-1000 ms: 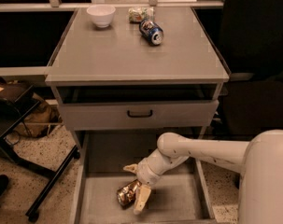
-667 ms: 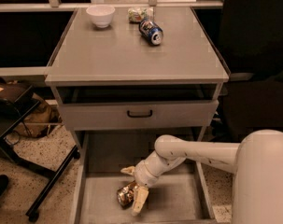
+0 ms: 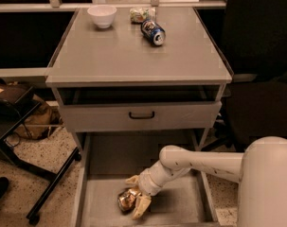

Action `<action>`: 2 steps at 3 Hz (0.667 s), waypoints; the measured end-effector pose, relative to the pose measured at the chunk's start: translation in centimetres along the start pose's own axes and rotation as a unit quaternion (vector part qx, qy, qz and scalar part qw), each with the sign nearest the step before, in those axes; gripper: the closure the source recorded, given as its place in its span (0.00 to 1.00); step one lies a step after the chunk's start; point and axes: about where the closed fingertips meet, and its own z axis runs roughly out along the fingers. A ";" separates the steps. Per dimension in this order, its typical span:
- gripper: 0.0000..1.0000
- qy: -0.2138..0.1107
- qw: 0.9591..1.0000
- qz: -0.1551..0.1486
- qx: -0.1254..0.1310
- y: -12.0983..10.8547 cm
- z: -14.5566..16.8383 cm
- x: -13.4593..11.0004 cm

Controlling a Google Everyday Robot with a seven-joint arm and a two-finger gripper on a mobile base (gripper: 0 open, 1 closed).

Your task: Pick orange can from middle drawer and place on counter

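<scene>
Change: two-finger cream gripper (image 3: 133,195) has drawn its fingers closer about the can since a second ago, and the white arm sits slightly lower.
Gripper: low in the wide shallow grey metal middle drawer (image 3: 183,207), fingers apart, one on each side of the can.
Can: small shiny golden-orange can (image 3: 126,199) lies on its side on the drawer floor, front left.
Counter: large flat grey cabinet top (image 3: 133,56) holds a white bowl (image 3: 102,15), a dark blue can (image 3: 153,32) and a pale packet (image 3: 142,14) at the back.
</scene>
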 end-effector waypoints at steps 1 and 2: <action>0.42 0.000 1.000 0.000 0.001 0.0 0.1 0.1; 0.65 -0.001 1.000 0.000 0.001 0.0 0.1 0.1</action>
